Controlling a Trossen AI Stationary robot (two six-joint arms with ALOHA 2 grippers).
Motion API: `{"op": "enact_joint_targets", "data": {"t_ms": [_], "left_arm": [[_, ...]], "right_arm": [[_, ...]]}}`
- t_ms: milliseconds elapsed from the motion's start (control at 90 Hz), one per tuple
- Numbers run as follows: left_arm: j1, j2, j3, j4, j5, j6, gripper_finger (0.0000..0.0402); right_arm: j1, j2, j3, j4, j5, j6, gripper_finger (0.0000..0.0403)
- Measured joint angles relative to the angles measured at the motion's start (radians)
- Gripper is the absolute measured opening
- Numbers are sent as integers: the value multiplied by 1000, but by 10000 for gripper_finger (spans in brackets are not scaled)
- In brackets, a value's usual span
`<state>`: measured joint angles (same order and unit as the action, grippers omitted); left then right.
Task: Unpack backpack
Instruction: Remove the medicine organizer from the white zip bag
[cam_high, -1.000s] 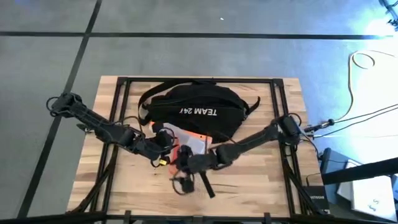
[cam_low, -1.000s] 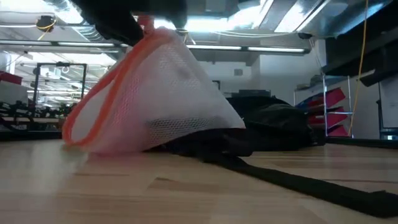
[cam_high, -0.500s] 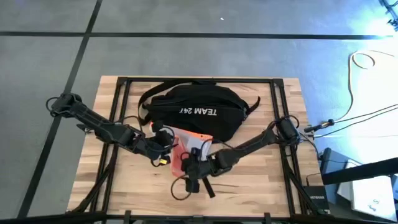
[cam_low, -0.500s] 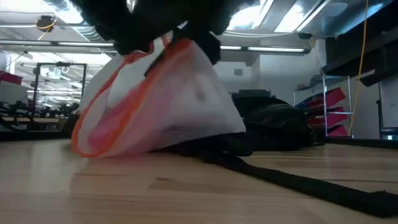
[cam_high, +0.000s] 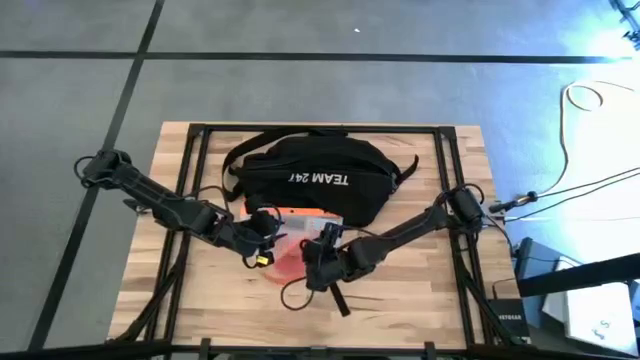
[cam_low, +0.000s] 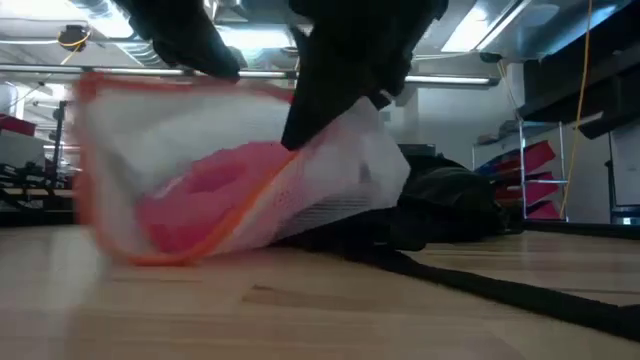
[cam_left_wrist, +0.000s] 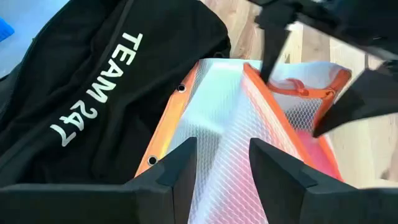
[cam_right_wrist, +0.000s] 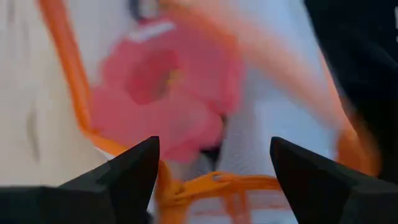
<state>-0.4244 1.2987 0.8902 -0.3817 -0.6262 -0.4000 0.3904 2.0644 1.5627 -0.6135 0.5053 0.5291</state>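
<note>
Wooden table (cam_high: 410, 300) with a black frame (cam_high: 196, 150), set on a grey floor (cam_high: 90, 90) crossed by dark lines (cam_high: 300, 57). A pale cable (cam_high: 585, 100) loops on the floor beside the table. In the low view: ceiling strip lights (cam_low: 470, 30), a metal rack (cam_low: 95, 125), a red shelf unit (cam_low: 540, 180) and a yellow cord (cam_low: 583, 60) hanging from above.

Workshop, exposed ceiling ducts (cam_low: 100, 12), metal racks (cam_low: 95, 135)
</note>
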Motion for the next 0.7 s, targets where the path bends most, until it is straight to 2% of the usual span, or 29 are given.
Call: {"op": "enact_joint_targets", "data": {"t_ms": [100,311,400,556,700], "left_arm": [[0,0,0,0,1,-1,132],[0,0,0,-1,2,7,132],[0,0,0,-16,4,4,132],[-36,0,1,-202,65,-79,132],[-129,0,1,-342,108,-174,132]], "right_arm": [[-9,0,-15,27,-5,19,286],[-12,-1,-57,207,-137,24,286],[-11,-1,-58,238,-154,24,286],[-12,-1,-60,245,-153,25,286],[-13,-1,-60,252,-150,24,286]]}}
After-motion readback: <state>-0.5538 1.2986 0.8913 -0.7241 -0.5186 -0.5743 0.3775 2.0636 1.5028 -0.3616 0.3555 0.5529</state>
